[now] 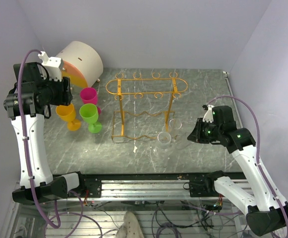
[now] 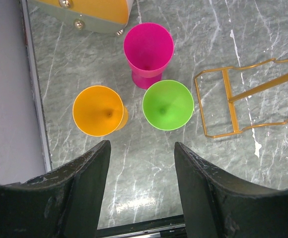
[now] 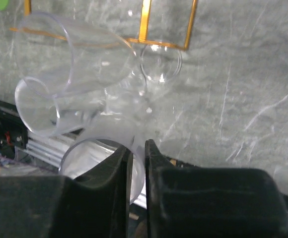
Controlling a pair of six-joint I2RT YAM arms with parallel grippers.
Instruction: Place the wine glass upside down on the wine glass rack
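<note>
Here the right gripper (image 3: pixel 138 158) pinches a clear wine glass (image 3: pixel 104 144) beside the wine glass rack (image 1: pixel 146 106) mid-table, toward the near edge. The left gripper (image 2: pixel 141 168) hangs spread over the orange cup (image 2: pixel 98 110), green cup (image 2: pixel 168 104) and pink cup (image 2: pixel 148 47), all empty, near the left edge.

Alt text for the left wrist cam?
Three glasses stand upright on the marble table, seen from above: pink glass farthest, orange glass left, green glass right. The open left pincer frames the bottom edge, and the gold base of the rack shows at right.
</note>
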